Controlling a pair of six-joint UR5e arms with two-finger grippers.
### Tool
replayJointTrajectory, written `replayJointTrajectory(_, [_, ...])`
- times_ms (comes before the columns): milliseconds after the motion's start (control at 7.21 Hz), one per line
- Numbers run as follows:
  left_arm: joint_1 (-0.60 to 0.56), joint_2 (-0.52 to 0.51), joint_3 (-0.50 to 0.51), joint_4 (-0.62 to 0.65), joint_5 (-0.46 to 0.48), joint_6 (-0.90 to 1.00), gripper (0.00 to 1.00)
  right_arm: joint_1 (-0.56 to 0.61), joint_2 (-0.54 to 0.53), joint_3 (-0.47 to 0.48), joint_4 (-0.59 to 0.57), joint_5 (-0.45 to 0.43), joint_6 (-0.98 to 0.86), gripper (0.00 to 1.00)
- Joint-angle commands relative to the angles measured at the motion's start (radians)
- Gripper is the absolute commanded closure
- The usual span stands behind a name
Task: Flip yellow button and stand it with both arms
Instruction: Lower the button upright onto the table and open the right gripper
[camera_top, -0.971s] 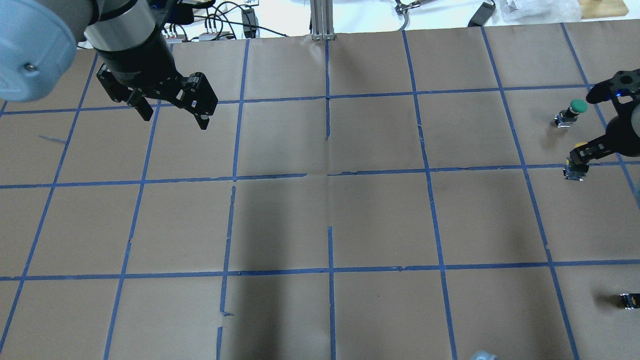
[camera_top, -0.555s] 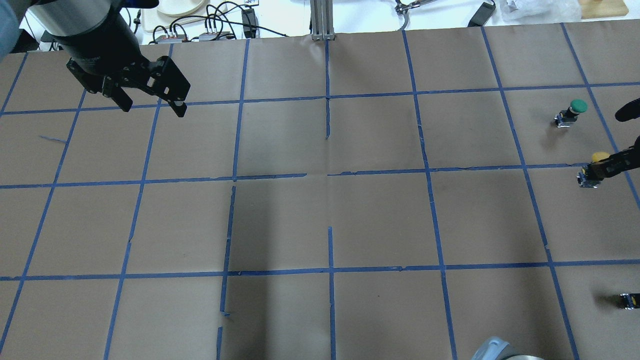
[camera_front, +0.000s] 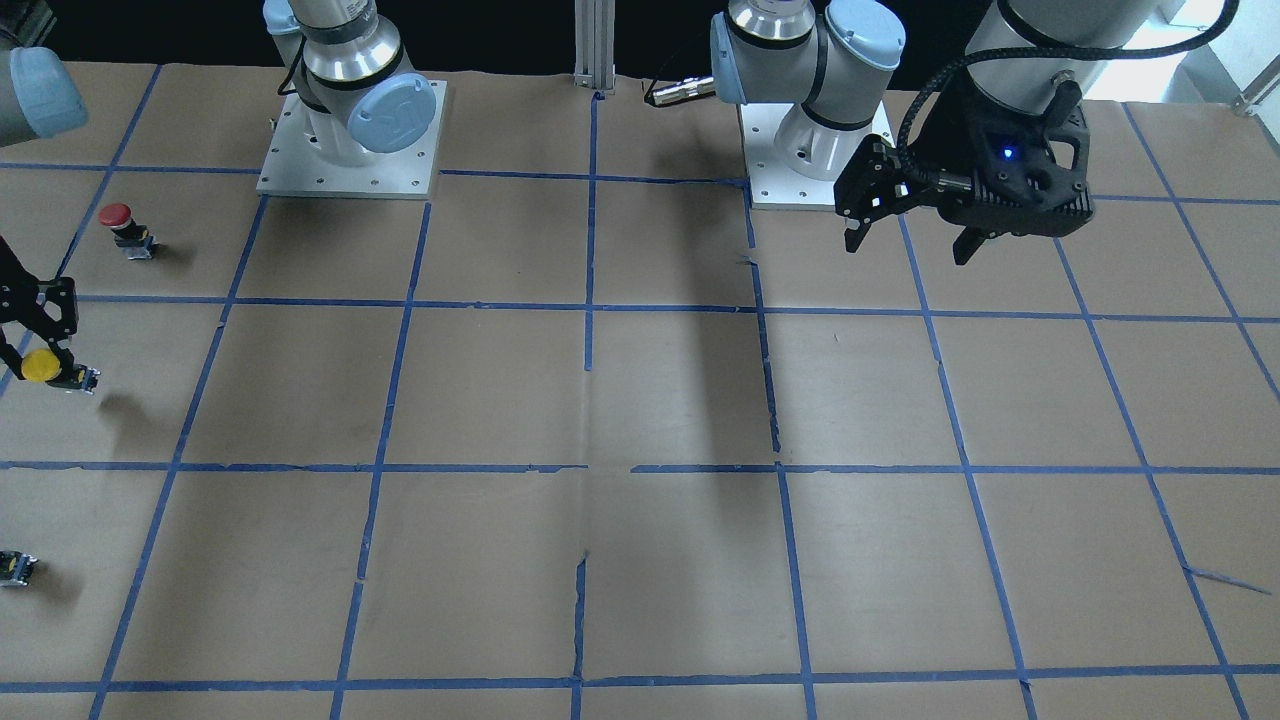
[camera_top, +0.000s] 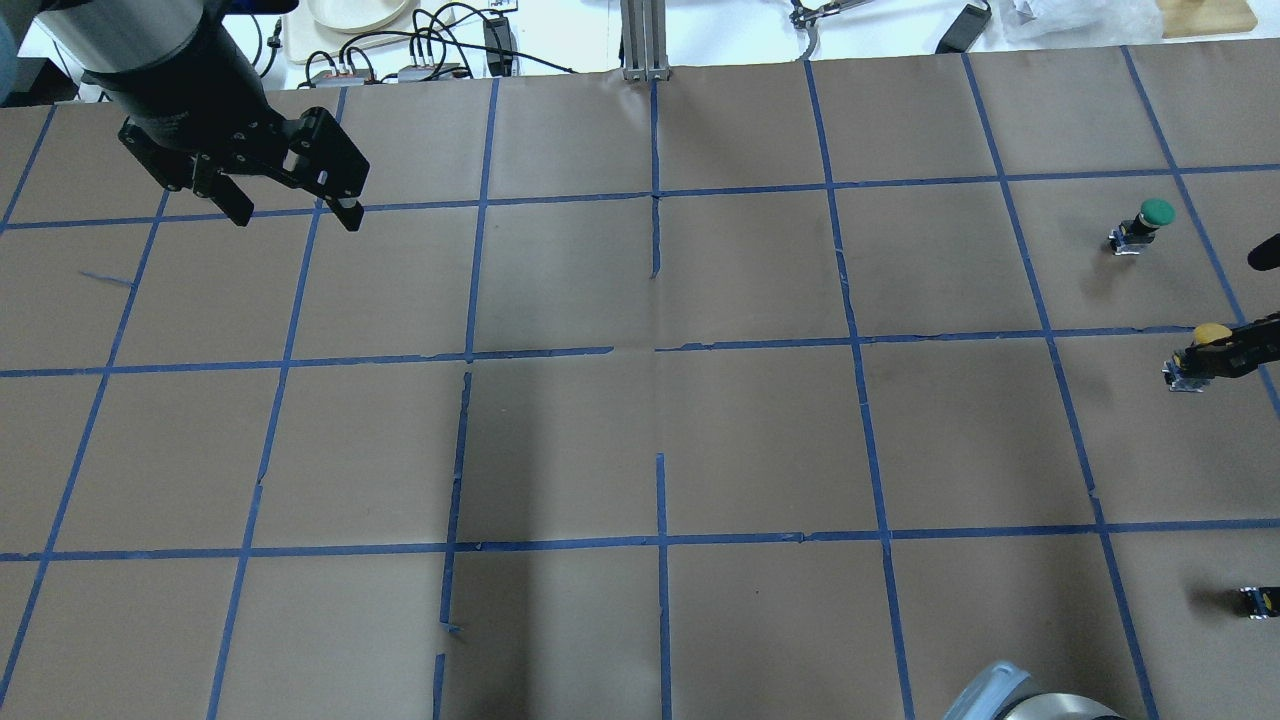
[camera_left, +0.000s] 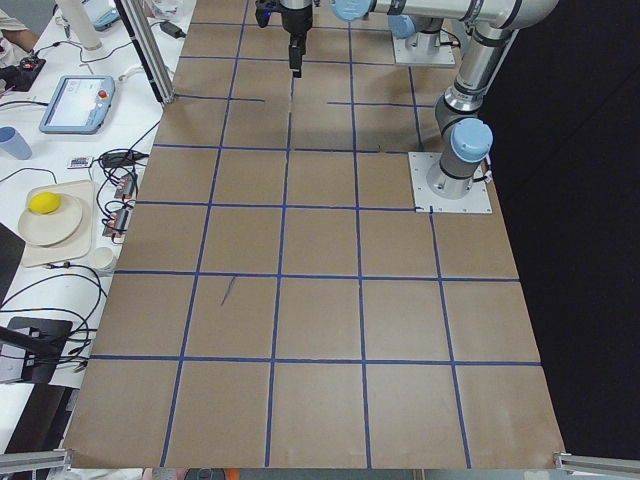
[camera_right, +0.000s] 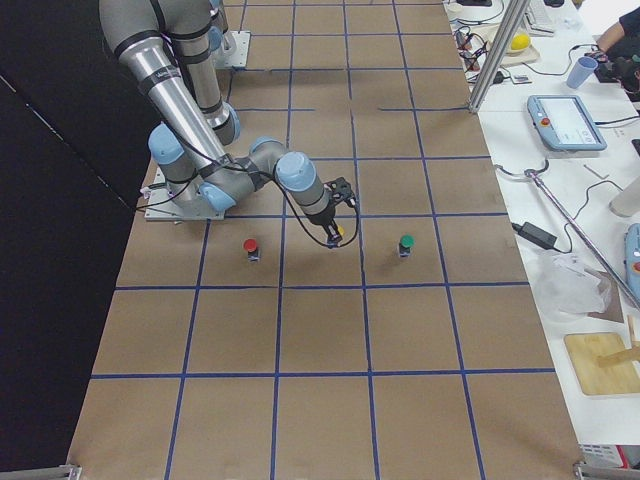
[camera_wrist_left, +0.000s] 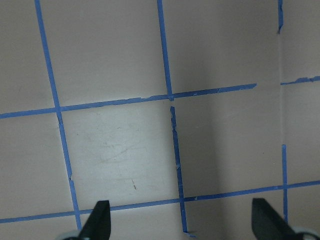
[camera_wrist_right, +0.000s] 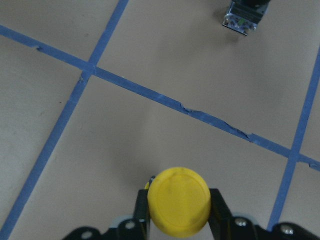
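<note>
The yellow button (camera_wrist_right: 179, 200) is pinched by the right gripper (camera_wrist_right: 180, 214), long axis tilted, cap turned up toward the wrist; the left gripper (camera_top: 296, 218) is held spread.

The red button (camera_right: 251, 246) and green button (camera_right: 405, 244) flank the yellow button (camera_wrist_right: 180, 202), well apart, leaving passable gaps

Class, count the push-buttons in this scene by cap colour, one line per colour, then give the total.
Yellow-capped button: 1
Red-capped button: 1
Green-capped button: 1
Total: 3
</note>
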Motion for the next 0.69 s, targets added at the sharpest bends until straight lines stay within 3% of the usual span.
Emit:
replayJointTrajectory(0, [0.0,0.002,-0.003,0.001,0.001,-0.001,0.01,-0.021,0.012,0.002,0.0,0.012,-0.006,0.92])
replayJointTrajectory(555, [0.003,-0.005,-0.003,0.01,-0.001,-0.001,0.01,-0.023,0.023,0.01,0.003,0.046,-0.005,0.91])
